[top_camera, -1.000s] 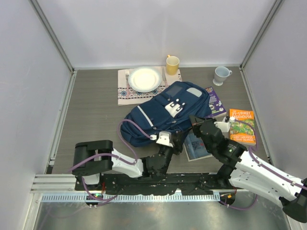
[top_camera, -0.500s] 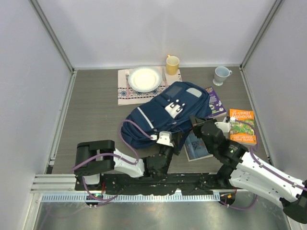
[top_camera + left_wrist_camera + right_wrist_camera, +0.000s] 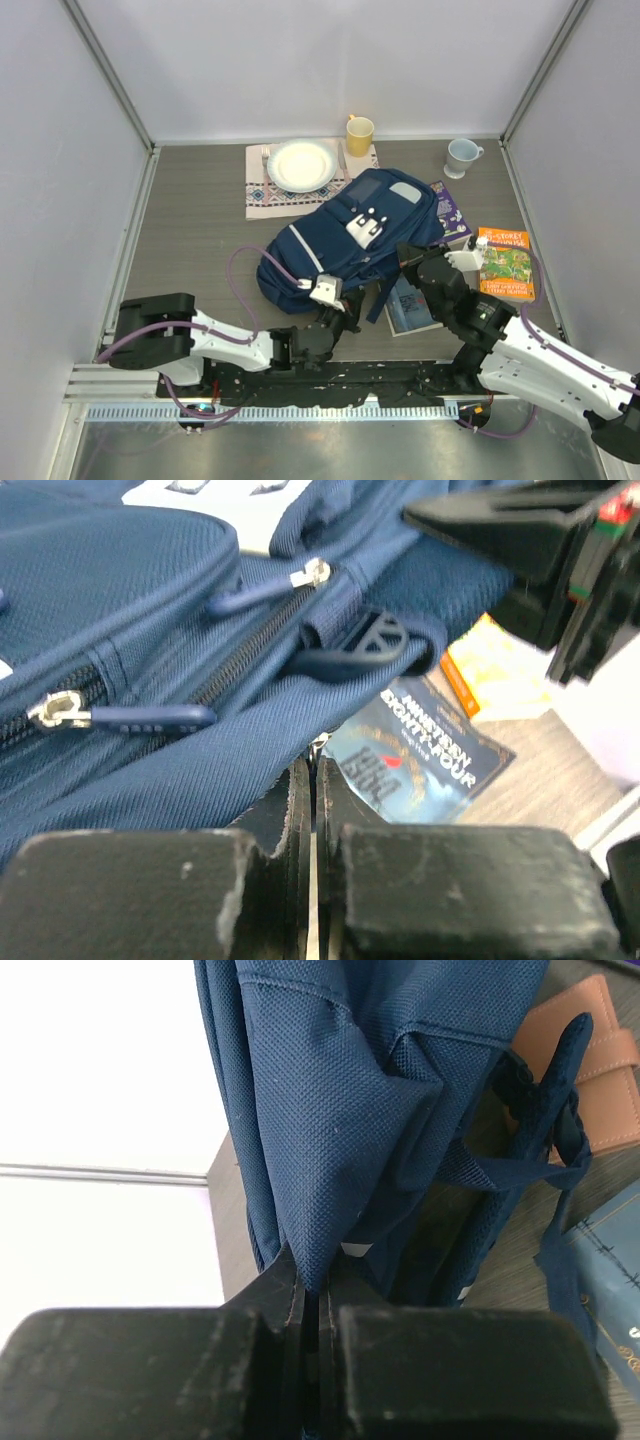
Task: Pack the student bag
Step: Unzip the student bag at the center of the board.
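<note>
1. The left end effector has drawn back a little. Its jaws are pressed together, apparently nipping a zip pull of the large navy blue fabric backpack just ahead.
2. The right end effector is clamped tight on a backpack fold.
3. The backpack is bunched between them and its zips look closed, so packing seems unstarted.

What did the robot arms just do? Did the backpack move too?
The left arm swung its elbow out to the left, and the left gripper drew back a little at the near edge of the student bag. The bag shifted slightly toward the arms. The right gripper stayed pinched on the bag's fabric. The plate, both mugs and the books stayed put.
</note>
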Controlling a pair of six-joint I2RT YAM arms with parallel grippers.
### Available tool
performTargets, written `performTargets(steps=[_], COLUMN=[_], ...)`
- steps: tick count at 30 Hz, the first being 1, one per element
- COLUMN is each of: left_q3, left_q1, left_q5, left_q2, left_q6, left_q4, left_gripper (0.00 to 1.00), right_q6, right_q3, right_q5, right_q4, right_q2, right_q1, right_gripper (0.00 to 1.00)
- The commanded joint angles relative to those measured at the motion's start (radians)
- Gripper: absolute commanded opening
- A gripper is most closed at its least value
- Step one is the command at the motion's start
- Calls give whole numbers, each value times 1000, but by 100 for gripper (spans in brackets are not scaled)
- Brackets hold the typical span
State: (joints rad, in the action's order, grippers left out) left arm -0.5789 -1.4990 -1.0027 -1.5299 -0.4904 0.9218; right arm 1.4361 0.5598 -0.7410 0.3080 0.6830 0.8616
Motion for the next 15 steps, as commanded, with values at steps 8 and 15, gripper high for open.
performTargets(steps=[8, 15], left_q3=[93, 21], left_q1=[-90, -194], left_q5=[194, 234], left_q2=[131, 157], left_q6=[-185, -116], left_q4=[-313, -463], left_gripper=[0, 0], right_q6=[-439, -574], right_q3=[156, 207], right_q5=[6, 515], right_q4=[-173, -136], right_q2=[59, 225], right_q1=[-101, -406], right_gripper=[1, 1])
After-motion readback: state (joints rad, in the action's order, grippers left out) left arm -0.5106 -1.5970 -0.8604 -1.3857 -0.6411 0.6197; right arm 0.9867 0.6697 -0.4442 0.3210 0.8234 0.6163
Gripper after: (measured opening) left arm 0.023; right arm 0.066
